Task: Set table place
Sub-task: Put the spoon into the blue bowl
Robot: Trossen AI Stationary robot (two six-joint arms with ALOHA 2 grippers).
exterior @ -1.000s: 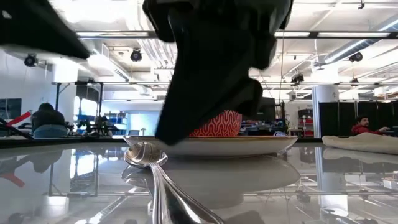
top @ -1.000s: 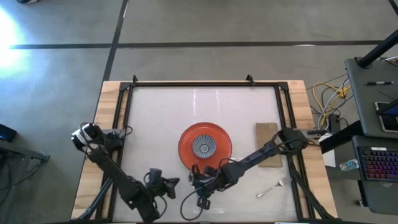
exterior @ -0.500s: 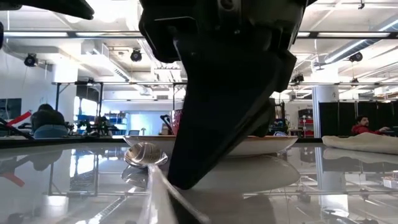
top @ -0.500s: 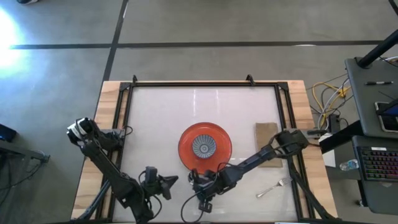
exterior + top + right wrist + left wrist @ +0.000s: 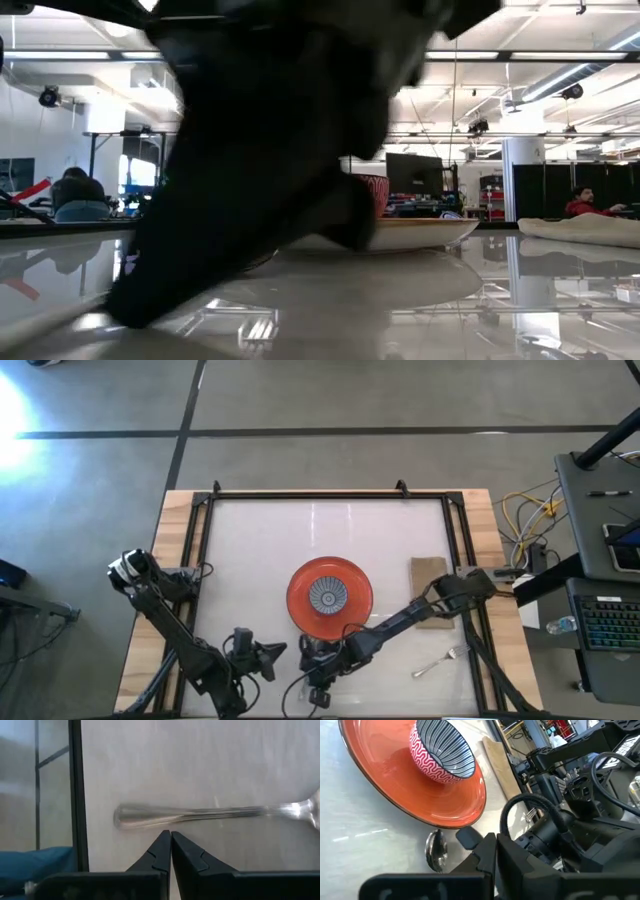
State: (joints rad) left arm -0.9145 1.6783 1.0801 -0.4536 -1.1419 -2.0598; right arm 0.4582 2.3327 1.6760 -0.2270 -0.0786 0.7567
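Note:
A metal spoon (image 5: 200, 814) lies flat on the white table (image 5: 260, 540), near its front edge, with its bowl (image 5: 436, 851) just in front of the red plate (image 5: 330, 598). A red-and-white patterned bowl (image 5: 442, 752) stands on the plate. My right gripper (image 5: 170, 836) is shut and low over the table, its tips beside the spoon's handle, toward its free end. It fills about a third of the low view (image 5: 270, 150). My left gripper (image 5: 272, 655) is shut and empty, left of the plate near the front edge. My right gripper's shut fingertips (image 5: 162, 845) stand right beside the long side of the spoon's handle (image 5: 165, 815), near its free end, and point across it. I cannot tell whether they touch it. The spoon lies flat on the table.
A tan folded napkin (image 5: 430, 592) lies right of the plate. A fork (image 5: 440, 663) lies at the front right. A black frame bar (image 5: 76, 795) runs close to the spoon's handle end. A grey desk with a keyboard (image 5: 605, 625) stands beyond the table's right edge.
My right gripper has gone down and toward the table's near edge, a little to the left, and now stands by the spoon's handle, hiding the spoon in the low view. My left arm rose slightly.

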